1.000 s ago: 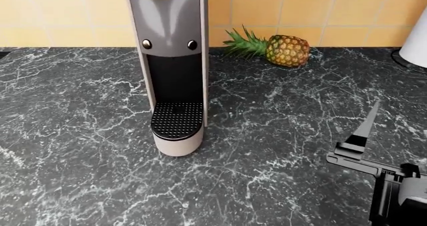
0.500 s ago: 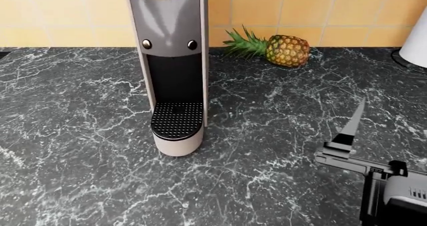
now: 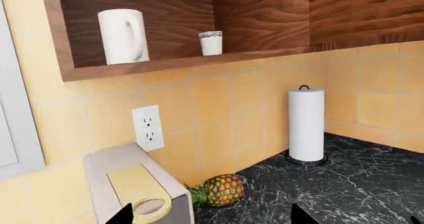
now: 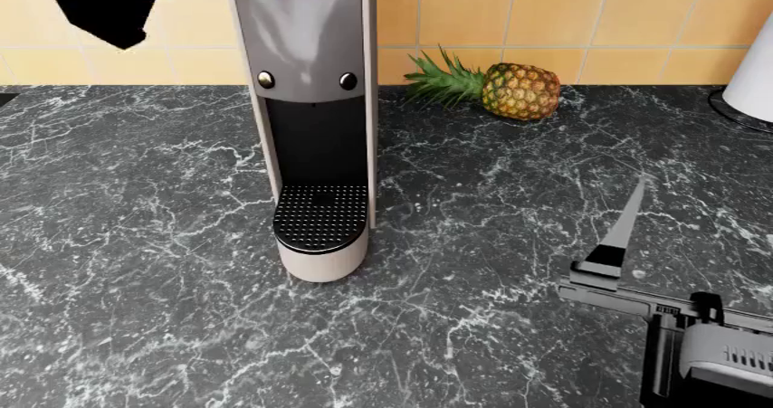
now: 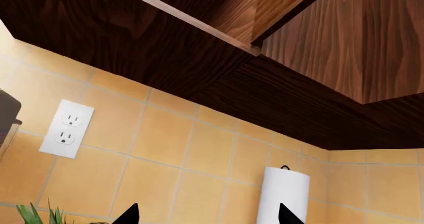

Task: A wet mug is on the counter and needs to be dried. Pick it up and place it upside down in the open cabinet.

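Note:
The cream-white mug (image 3: 122, 35) stands on the shelf of the open cabinet (image 3: 166, 65) above the backsplash, its handle turned toward me. I cannot tell which end is up. No mug shows on the counter (image 4: 145, 200). My left gripper (image 3: 212, 216) is open and empty, raised over the coffee machine's top. In the head view it is a black shape (image 4: 107, 5) at the top left. My right gripper (image 5: 206, 216) is open and empty, pointing up at the wall. One of its fingers (image 4: 622, 232) shows low on the right in the head view.
A tall grey coffee machine (image 4: 308, 128) stands mid-counter, with a pineapple (image 4: 520, 90) behind it by the tiled wall. A paper towel roll (image 3: 305, 124) stands at the far right. A small white cup (image 3: 210, 42) shares the cabinet shelf. A wall outlet (image 3: 148, 127) is under the cabinet.
In the head view my right gripper has shifted left and a little lower. The black shape of my left gripper has come into view at the top left.

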Tool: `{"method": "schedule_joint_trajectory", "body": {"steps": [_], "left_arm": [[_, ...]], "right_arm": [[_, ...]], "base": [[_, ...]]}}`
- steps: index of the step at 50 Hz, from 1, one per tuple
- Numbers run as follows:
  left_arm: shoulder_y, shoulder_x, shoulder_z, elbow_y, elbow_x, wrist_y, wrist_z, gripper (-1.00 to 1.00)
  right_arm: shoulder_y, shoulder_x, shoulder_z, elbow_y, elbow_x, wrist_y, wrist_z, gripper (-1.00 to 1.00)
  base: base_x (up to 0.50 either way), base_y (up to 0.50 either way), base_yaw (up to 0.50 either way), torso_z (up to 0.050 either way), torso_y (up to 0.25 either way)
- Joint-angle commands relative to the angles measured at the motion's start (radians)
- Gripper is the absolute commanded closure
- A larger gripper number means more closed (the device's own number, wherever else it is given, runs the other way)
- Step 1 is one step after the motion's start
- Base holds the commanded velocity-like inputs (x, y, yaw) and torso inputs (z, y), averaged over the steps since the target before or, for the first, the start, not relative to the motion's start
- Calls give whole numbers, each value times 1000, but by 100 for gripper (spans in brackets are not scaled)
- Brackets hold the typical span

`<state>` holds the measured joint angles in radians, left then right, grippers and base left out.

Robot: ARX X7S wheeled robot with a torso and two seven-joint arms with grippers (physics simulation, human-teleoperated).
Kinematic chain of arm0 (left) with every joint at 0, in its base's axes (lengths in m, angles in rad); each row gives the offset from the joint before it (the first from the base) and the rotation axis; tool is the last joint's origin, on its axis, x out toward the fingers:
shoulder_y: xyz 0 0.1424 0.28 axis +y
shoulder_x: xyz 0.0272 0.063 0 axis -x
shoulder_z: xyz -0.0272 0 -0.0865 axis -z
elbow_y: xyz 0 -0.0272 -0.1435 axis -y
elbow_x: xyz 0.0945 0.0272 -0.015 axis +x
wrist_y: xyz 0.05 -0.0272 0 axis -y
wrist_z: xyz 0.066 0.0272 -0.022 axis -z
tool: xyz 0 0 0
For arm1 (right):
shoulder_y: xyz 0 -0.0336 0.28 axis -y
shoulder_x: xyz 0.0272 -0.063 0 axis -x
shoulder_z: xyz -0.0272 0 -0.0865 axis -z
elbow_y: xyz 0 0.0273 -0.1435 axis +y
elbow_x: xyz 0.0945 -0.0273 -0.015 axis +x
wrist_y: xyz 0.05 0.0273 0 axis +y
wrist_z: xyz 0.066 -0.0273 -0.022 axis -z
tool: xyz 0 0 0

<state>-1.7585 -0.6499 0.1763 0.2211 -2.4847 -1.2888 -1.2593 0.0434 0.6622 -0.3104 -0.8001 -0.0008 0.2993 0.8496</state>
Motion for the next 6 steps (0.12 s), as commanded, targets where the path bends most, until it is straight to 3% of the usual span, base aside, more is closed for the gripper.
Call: {"method": "schedule_joint_trajectory", "body": {"steps": [1, 6], "left_arm": [[251, -80, -124, 215, -93, 24, 2, -100], [345, -104, -204, 317, -119, 33, 7, -100]], "right_arm": [[4, -4, -6, -3, 5, -2, -8, -100], [7, -5, -5, -1, 14, -6, -13, -100]], "base": [[0, 0, 0, 0, 0], [0, 0, 0, 0, 0]]}}
